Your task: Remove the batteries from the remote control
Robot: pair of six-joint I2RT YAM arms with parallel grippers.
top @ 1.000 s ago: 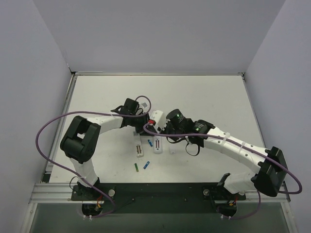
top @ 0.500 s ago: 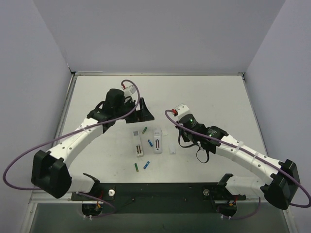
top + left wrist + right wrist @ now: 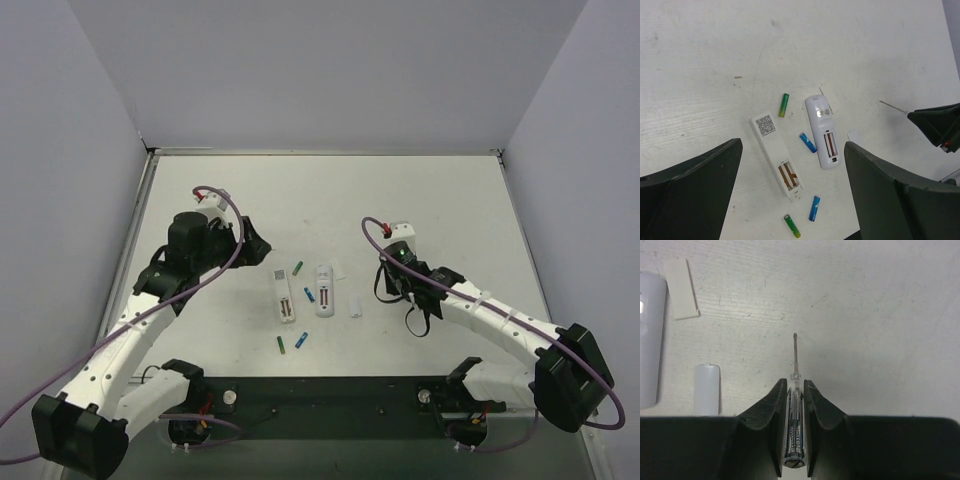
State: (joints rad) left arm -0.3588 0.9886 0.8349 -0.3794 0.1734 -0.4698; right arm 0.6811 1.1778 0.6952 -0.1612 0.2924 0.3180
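Lying loose on the bench (image 3: 700, 60), four batteries (image 3: 784, 105) are out — unloading looks done; left tool (image 3: 252, 243) gapes empty, right tool (image 3: 796, 382) clamps a screwdriver (image 3: 794, 355).

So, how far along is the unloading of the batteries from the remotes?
Done: both white remote controls lie with battery bays bare, and four small cells, two green and two blue, lie loose on the table. In hand: the right gripper is shut on a clear-handled screwdriver; the left gripper is open and empty. Left: seemingly nothing to unload.
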